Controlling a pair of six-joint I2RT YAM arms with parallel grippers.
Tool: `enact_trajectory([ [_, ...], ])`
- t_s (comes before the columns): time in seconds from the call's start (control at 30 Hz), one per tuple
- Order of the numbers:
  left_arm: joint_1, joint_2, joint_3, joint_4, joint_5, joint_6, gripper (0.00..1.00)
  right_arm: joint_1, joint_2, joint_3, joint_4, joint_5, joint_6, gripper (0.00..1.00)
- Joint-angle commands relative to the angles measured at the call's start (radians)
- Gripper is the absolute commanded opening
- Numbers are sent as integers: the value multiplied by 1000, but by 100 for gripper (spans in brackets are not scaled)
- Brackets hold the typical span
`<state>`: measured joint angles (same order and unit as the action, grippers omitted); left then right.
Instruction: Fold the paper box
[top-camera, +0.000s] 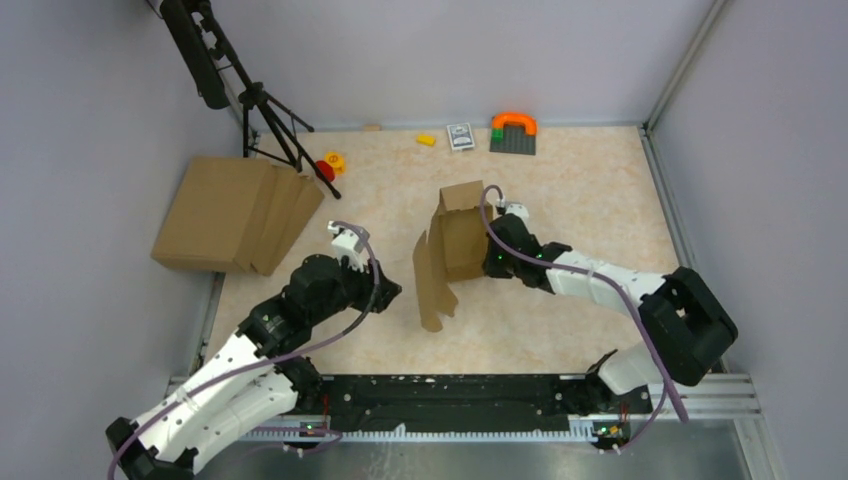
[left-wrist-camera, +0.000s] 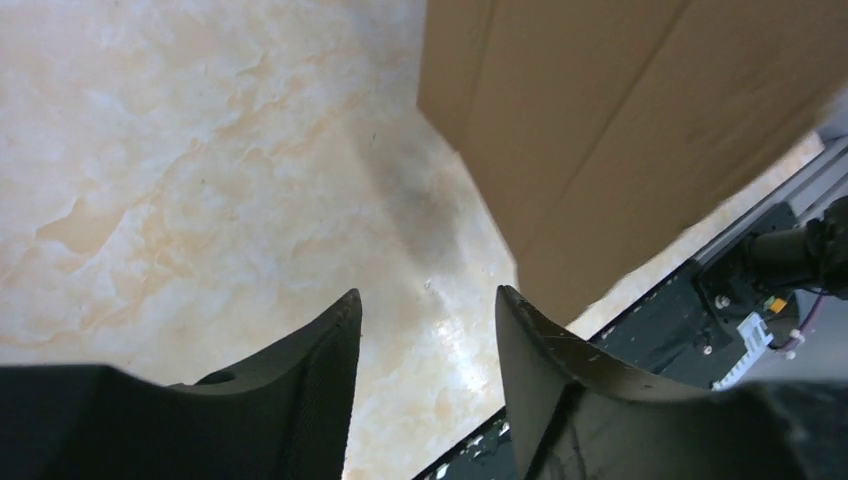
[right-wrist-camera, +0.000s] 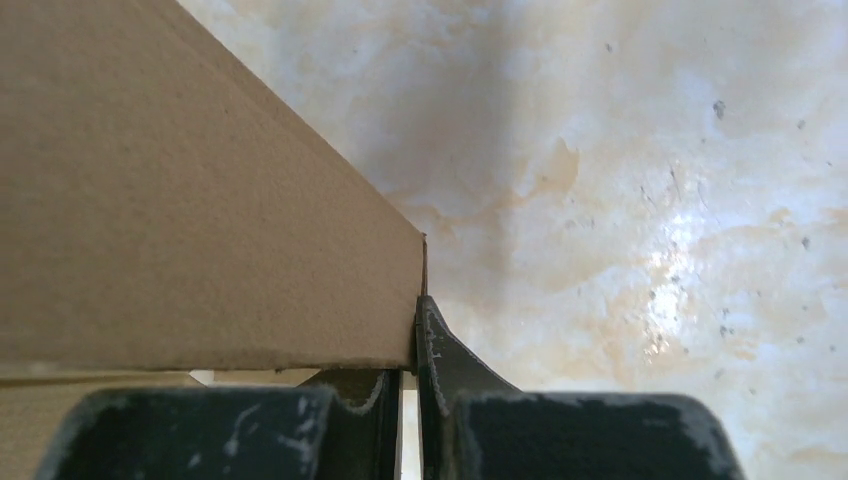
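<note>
Paper box (top-camera: 455, 240), upright mid-table (top-camera: 570, 200) with one edge pinched in the closed right gripper (right-wrist-camera: 415, 345), should be held steady while its loose flap (top-camera: 430, 285) is pushed by the half-open, empty left gripper (left-wrist-camera: 428, 305).

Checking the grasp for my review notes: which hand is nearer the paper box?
Right. The right hand grips the paper box at its edge; the left hand hangs open to the box's left, apart from it.
</note>
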<state>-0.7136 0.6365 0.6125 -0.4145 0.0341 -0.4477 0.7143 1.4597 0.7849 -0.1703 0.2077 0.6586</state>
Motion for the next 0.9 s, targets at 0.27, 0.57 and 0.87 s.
enact_trajectory([
  [0.27, 89, 13, -182, 122, 99, -234, 0, -89, 44, 216, -437, -231, -60, 0],
  [0.57, 98, 157, -343, 637, 406, -355, 0, -145, 98, 244, -477, -516, -50, 0],
  [0.87, 97, 255, -372, 830, 426, -392, 0, -147, 148, 204, -390, -658, -8, 0],
])
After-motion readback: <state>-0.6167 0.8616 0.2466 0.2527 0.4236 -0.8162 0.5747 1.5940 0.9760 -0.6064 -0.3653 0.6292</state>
